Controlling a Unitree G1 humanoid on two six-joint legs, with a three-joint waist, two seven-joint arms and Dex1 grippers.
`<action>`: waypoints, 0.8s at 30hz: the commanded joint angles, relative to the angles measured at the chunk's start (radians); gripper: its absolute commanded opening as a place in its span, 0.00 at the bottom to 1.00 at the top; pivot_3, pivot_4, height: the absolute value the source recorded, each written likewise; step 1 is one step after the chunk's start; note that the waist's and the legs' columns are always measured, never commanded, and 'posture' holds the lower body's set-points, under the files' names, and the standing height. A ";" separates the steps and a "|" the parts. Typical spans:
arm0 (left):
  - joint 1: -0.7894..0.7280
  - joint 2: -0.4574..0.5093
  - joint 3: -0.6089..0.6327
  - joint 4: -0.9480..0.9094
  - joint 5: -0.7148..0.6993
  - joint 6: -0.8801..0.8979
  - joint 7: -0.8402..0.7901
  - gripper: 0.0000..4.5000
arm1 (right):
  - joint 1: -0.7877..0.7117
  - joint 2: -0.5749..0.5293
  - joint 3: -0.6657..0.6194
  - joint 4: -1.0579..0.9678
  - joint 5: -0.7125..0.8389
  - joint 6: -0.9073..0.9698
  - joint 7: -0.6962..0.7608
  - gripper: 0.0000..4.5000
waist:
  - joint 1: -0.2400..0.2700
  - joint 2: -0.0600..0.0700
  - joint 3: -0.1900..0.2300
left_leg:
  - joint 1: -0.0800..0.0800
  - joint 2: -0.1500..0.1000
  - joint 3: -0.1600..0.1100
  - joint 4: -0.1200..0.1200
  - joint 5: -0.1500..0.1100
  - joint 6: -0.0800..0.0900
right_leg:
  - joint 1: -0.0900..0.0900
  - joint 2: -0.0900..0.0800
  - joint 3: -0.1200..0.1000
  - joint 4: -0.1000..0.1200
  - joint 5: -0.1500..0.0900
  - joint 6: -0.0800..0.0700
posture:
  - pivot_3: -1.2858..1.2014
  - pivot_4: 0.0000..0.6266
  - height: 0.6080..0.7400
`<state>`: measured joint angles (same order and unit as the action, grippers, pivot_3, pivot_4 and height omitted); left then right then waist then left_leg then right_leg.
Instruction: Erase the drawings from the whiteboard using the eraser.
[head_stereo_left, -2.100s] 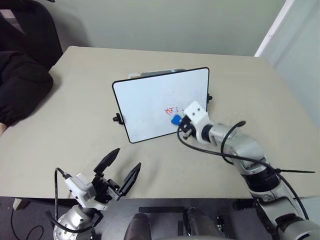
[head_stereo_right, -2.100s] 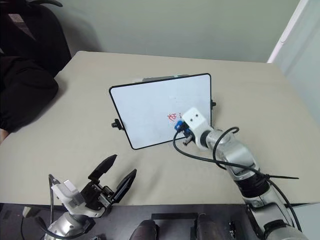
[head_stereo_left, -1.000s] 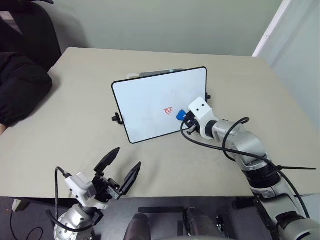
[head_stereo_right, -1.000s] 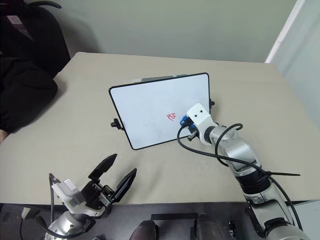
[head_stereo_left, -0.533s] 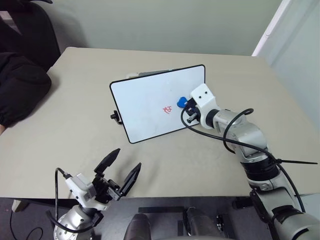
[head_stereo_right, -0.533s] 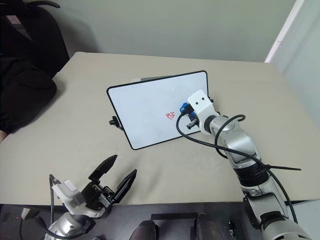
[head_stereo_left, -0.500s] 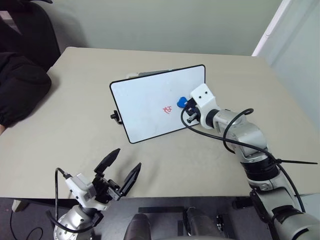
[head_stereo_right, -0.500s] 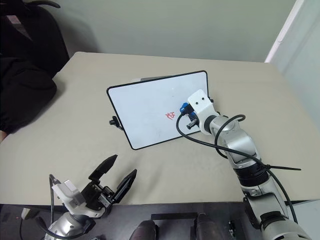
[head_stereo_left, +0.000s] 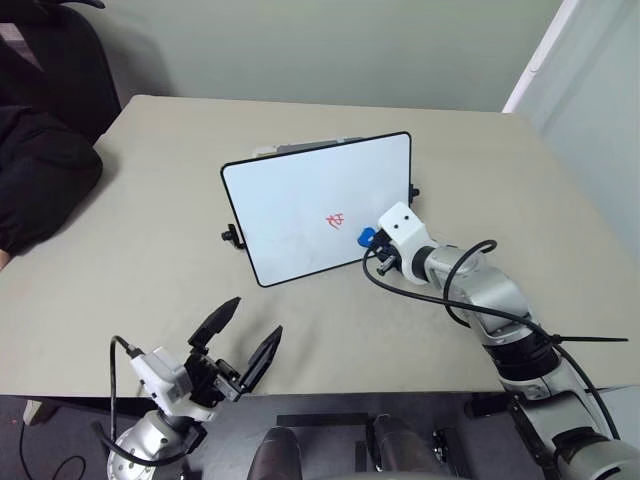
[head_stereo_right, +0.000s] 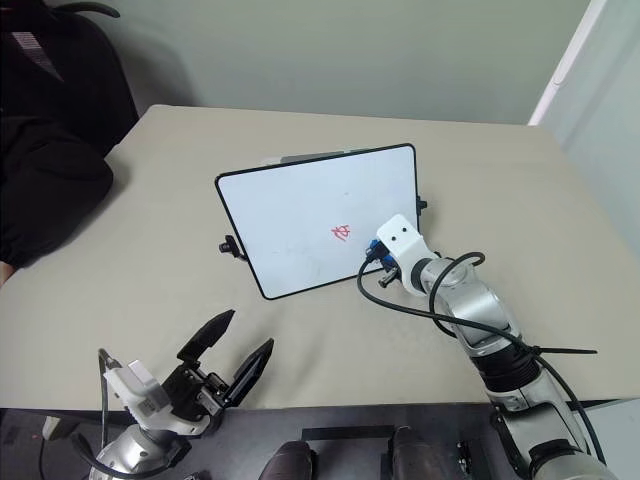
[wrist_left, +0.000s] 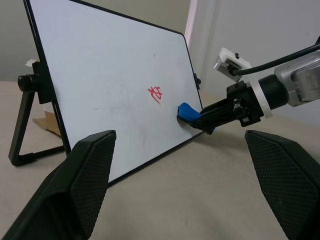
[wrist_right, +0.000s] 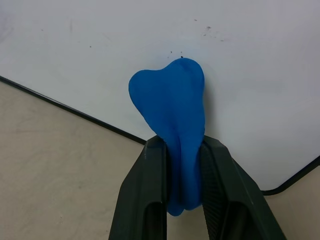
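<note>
Lowered since a moment ago, right gripper (wrist_right: 182, 150) clamps eraser (wrist_right: 172, 120) against whiteboard (head_stereo_left: 290, 205), right of the drawings (head_stereo_left: 337, 220); left gripper (head_stereo_left: 240, 340) gapes.

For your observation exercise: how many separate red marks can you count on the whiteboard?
1: a small red scribble right of the middle of the whiteboard, just left of the blue eraser. The eraser may hide a little of the surface.

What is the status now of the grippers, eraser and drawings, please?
Right gripper shut on the eraser, pressed low on the whiteboard. Left gripper open, idle. The drawings unerased, beside the eraser. Nothing in the way.
</note>
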<state>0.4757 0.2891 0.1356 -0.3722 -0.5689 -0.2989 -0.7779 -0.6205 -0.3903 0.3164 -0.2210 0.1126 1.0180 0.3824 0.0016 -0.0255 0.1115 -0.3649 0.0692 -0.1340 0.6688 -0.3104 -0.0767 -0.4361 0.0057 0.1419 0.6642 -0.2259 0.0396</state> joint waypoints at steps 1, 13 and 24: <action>0.004 -0.004 -0.006 -0.041 -0.008 -0.010 -0.003 1.00 | -0.079 0.031 -0.032 -0.038 -0.001 -0.032 0.001 0.17 | -0.004 0.000 0.000 | 0.000 0.000 0.000 0.000 0.000 0.000 | -0.001 0.000 0.000 0.000 0.000 0.000 | 0.52 0.24 1.00; 0.012 -0.007 -0.016 -0.048 0.000 -0.016 0.000 1.00 | -0.150 0.073 -0.029 -0.055 0.005 -0.082 0.034 0.17 | 0.000 0.000 0.000 | -0.002 0.000 0.000 -0.002 0.000 0.000 | -0.003 0.000 0.000 -0.001 -0.001 -0.001 | 0.52 0.24 1.00; 0.009 -0.005 -0.014 -0.042 -0.001 -0.016 0.001 1.00 | -0.045 0.024 0.048 -0.014 -0.035 -0.091 0.057 0.17 | 0.002 0.000 0.000 | -0.001 0.000 0.000 -0.002 0.000 0.000 | -0.002 -0.001 0.000 -0.001 -0.001 -0.001 | 0.52 0.24 1.00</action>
<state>0.4816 0.2858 0.1168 -0.3744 -0.5641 -0.3022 -0.7778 -0.6684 -0.3563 0.3601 -0.2306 0.0937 0.9258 0.4300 0.0039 -0.0254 0.1115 -0.3663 0.0694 -0.1342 0.6674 -0.3104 -0.0772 -0.4381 0.0051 0.1423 0.6634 -0.2267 0.0384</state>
